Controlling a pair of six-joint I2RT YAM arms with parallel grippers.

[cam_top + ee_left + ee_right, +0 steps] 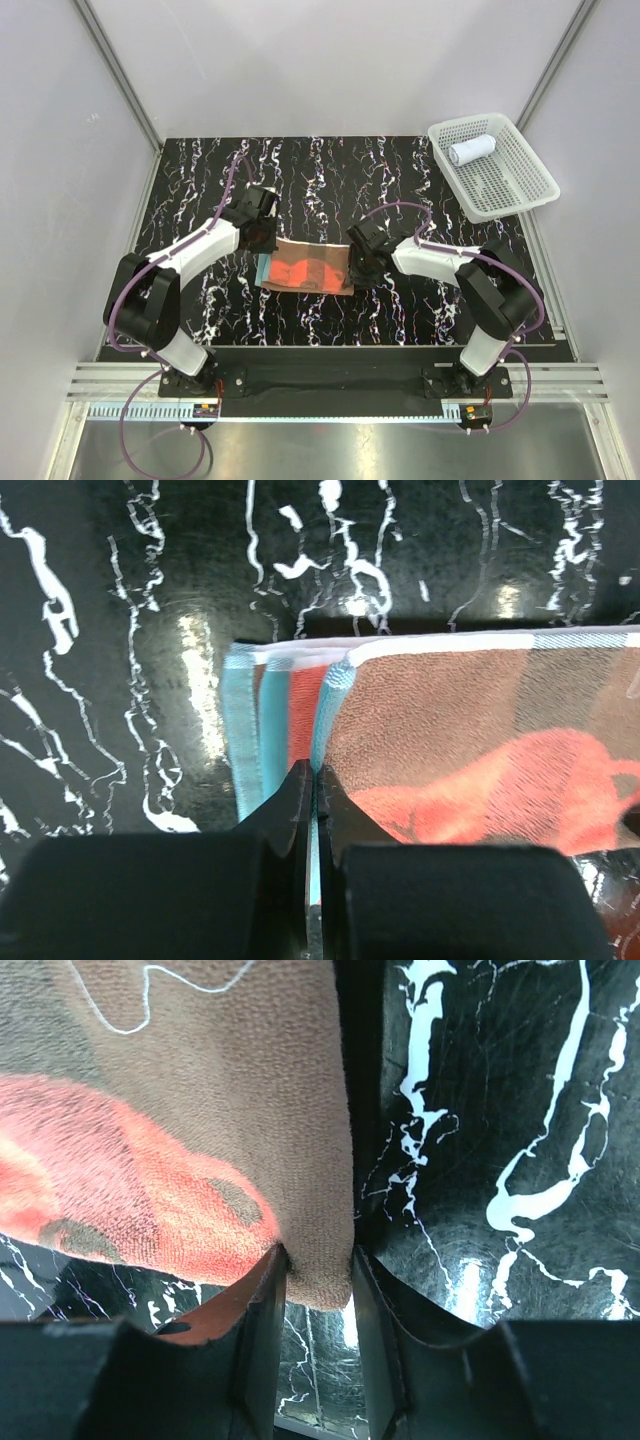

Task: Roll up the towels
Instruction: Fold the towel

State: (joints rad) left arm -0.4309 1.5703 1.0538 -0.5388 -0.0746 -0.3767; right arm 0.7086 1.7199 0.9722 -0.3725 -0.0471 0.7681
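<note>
Top external: orange-red towel (pixel 308 270) held at both ends
Left pincer (pixel 262 236) and right pincer (pixel 358 268) each clamp an end; we should open both, letting go of the towel

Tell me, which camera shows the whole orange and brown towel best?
The top external view: only there is the orange and brown towel seen whole, edge to edge. The left wrist view shows just its teal-edged end, pinched by the left gripper; the right wrist view shows only one corner, inside the right gripper.
</note>
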